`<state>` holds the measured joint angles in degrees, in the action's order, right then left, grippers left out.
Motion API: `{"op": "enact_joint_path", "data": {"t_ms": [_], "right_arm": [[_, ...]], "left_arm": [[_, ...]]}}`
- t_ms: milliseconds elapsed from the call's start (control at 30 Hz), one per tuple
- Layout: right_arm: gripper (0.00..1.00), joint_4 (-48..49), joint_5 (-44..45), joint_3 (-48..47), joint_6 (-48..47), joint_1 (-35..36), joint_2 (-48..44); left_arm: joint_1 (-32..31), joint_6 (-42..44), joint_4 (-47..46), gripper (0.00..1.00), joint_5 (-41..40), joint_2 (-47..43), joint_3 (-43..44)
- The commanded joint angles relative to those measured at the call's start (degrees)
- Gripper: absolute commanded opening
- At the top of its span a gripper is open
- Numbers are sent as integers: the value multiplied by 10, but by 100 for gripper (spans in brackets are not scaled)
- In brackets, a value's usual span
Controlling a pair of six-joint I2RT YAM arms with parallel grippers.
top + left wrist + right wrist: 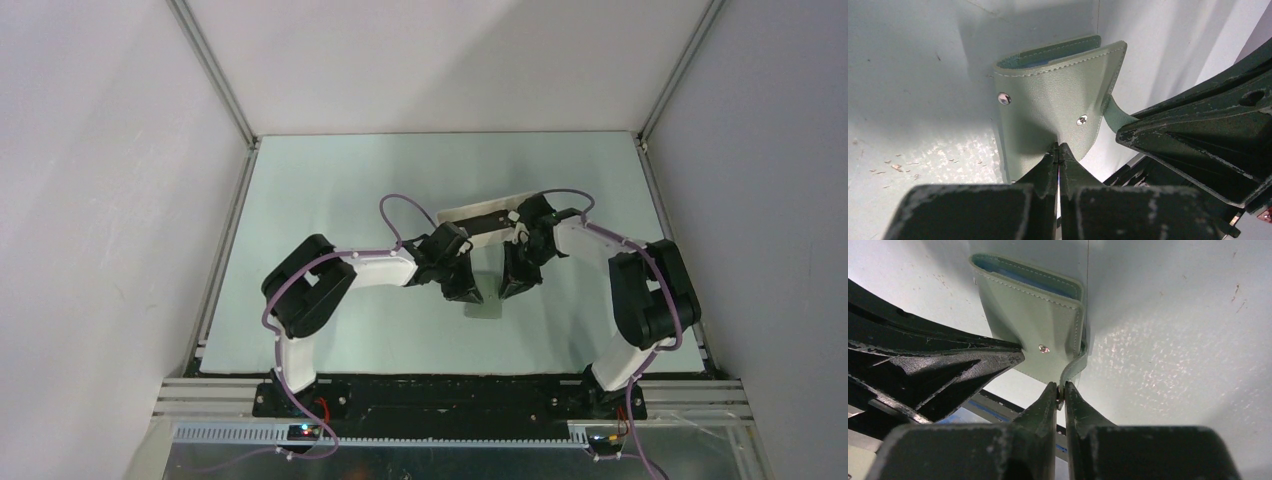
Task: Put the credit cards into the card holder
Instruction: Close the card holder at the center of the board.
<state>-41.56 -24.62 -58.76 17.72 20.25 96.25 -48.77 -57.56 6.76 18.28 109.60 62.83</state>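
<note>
The grey-green card holder (pixel 487 300) sits mid-table between both arms. In the left wrist view the card holder (pixel 1058 95) shows its front flap with two metal snaps and a blue-grey inside at its top edge. My left gripper (pixel 1059 148) is shut, its tips at the flap's front face. In the right wrist view the card holder (pixel 1033 320) has its snap tab (pixel 1073 367) curling down between the tips of my right gripper (pixel 1060 390), which is shut on the tab. The credit cards are hidden.
A long white tray (pixel 478 214) lies just behind the two wrists, partly covered by them. Each wrist view shows the other arm's black fingers close beside the holder. White walls enclose the pale green table (pixel 330 200) on three sides.
</note>
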Motion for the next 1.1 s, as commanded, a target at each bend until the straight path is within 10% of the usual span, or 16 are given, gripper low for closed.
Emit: {"op": "enact_joint_path", "data": {"t_ms": [0, 300, 700, 1067], "right_arm": [[7, 1, 6, -23, 3, 7, 1], [7, 36, -32, -28, 27, 15, 31], [52, 81, -79, -28, 66, 13, 37], [34, 122, -93, 5, 90, -13, 25]], "left_arm": [[-3, 10, 10, 0, -17, 25, 7], [-6, 15, 22, 0, -15, 29, 16], [-7, 25, 26, 0, -10, 12, 20], [23, -7, -81, 15, 38, -62, -29]]}}
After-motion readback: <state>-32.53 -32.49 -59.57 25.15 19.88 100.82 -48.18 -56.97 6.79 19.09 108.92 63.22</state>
